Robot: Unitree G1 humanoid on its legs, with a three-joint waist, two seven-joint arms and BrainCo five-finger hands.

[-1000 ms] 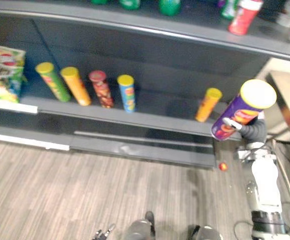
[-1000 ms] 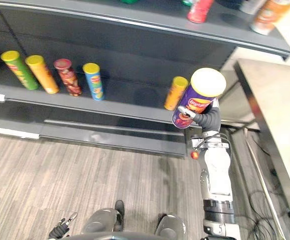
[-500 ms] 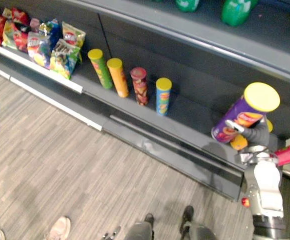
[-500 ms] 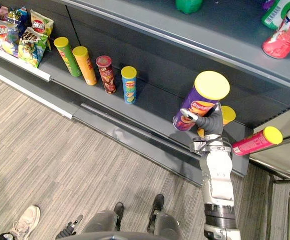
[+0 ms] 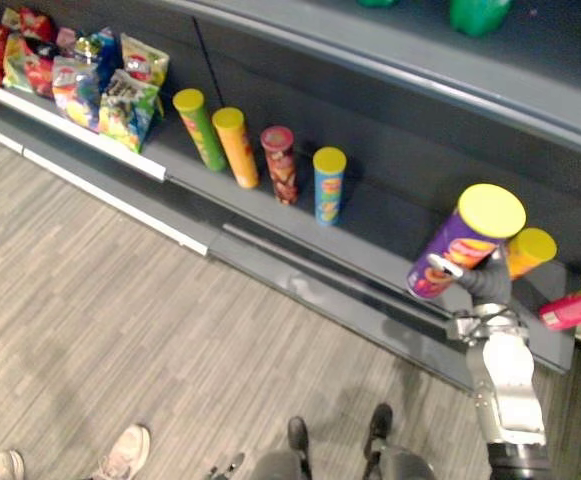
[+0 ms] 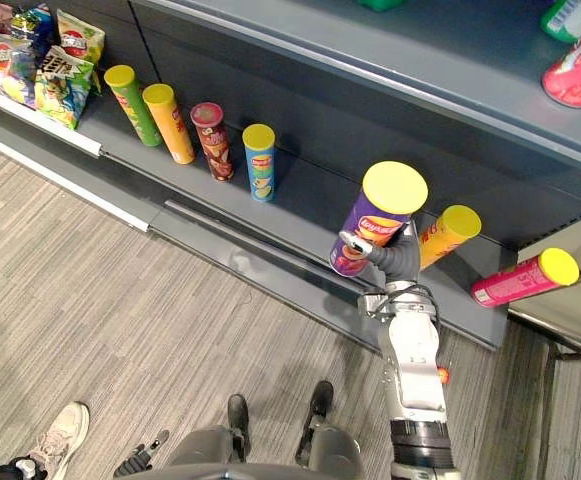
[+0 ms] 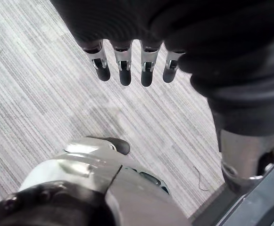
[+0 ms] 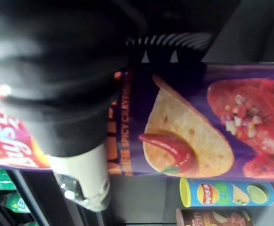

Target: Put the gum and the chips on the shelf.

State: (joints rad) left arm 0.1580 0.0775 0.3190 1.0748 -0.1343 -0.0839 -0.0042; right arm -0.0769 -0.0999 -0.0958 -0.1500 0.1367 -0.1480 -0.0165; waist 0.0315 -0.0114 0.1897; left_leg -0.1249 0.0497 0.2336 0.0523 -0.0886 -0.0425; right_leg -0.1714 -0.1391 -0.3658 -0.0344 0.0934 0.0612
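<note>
1. One purple chips can (image 6: 378, 220) with a yellow lid is gripped in the right hand (image 6: 395, 258). The fingers and thumb are curled round its lower part.
2. It is held tilted, lid toward 1 o'clock and base toward 7 o'clock. The base is over the front of the lower shelf (image 6: 305, 215); whether it touches the board cannot be told.
3. Seen from the right wrist, the can's side spans the picture, with the dark cover lying over it.
4. Four cans stand in a row on the lower shelf toward 10 o'clock from the held can: a blue can (image 6: 260, 162) nearest, then a dark red can (image 6: 210, 140), an orange can (image 6: 168, 122) and a green can (image 6: 130, 103).
5. Another orange can with a yellow lid (image 6: 448, 235) leans just beside the held can at its 3 o'clock.
6. At 4 o'clock from the held can, a pink can (image 6: 525, 278) stands upright near the shelf's end.
7. Several snack bags (image 6: 50, 60) sit on the shelf far off at 10 o'clock, past the green can.
8. Seen from its own wrist, the left hand (image 7: 122, 70) hangs over the grey plank floor (image 6: 120, 300), fingers straight and holding nothing.
9. Beside the right arm, a small red thing (image 6: 442, 376) lies on the floor; what it is cannot be told.
10. At 7 o'clock in the head view, a person's shoe (image 6: 58, 435) rests on the floor.
</note>
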